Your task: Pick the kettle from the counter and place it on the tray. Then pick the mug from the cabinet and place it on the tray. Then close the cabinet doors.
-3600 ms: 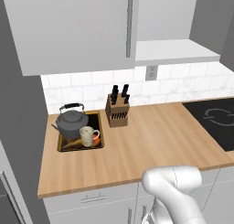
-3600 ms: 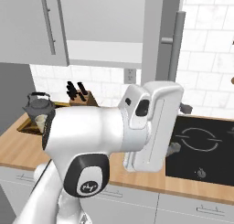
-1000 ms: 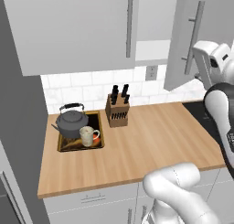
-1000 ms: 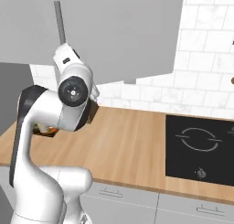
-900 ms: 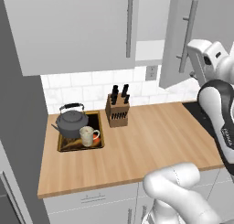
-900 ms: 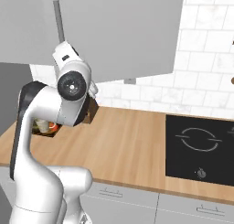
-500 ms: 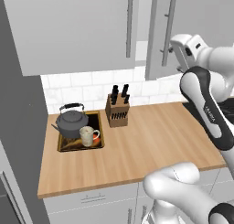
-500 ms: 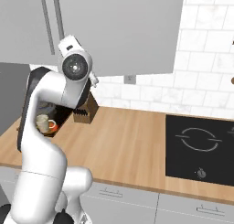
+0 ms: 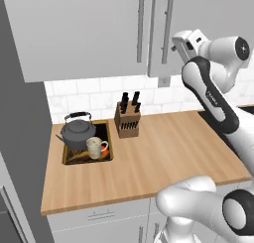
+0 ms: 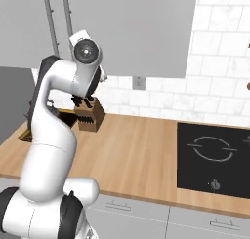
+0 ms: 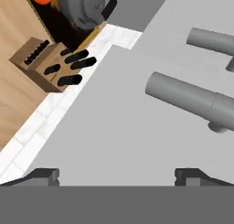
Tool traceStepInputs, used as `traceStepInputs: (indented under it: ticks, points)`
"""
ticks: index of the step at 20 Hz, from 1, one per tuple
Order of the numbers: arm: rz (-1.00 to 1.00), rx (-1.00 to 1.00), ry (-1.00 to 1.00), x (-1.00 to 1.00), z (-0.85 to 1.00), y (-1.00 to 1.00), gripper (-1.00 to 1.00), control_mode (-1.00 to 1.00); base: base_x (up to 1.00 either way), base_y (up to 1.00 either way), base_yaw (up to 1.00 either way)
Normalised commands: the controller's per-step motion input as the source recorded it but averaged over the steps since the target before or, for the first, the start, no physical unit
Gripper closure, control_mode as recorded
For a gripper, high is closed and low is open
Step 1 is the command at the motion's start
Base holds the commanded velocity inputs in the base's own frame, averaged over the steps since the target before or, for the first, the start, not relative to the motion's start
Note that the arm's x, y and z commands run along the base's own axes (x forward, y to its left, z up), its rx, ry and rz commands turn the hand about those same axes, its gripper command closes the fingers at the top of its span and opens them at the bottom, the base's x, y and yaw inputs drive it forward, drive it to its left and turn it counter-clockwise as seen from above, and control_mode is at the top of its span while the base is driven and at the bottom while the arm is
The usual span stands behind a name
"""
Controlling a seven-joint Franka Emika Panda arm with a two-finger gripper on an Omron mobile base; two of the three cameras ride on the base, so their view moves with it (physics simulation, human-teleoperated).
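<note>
The dark grey kettle (image 9: 77, 133) and the beige mug (image 9: 95, 147) both stand in the wooden-rimmed tray (image 9: 64, 158) at the left end of the counter (image 9: 168, 148). The hand view catches the kettle (image 11: 87, 6) at its top edge. The left cabinet door is shut, the right one still slightly ajar, their bar handles (image 9: 167, 29) side by side. My gripper (image 9: 175, 42) is up at the right door, just right of its handle. In the hand view my gripper (image 11: 118, 175) is open, fingertips wide apart against the grey door panel, with the handles (image 11: 183, 97) ahead of it and nothing held.
A wooden knife block (image 9: 128, 119) stands against the tiled wall just right of the tray. A black hob (image 10: 215, 157) is set into the counter's right end. White drawer fronts (image 10: 146, 213) run below the worktop. A dark tall unit (image 9: 20, 138) bounds the left side.
The right cabinet door has swung from open to nearly shut. My arm followed it leftwards, and the gripper now sits against the door by the handle. Kettle and mug stayed on the tray.
</note>
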Motion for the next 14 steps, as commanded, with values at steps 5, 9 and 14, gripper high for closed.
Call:
traceStepInputs:
  ticks: [5, 9, 14]
  points:
    - [-0.09, 0.0, 0.12, 0.38, -0.21, -0.07, -1.0, -1.0, 0.0, 0.0, 0.0]
    - [-0.12, 0.0, 0.09, 0.31, -0.31, -0.12, -1.0, -1.0, 0.0, 0.0, 0.0]
    - [-0.13, 0.0, 0.09, 0.18, -0.34, -0.17, -1.0, -1.0, 0.0, 0.0, 0.0]
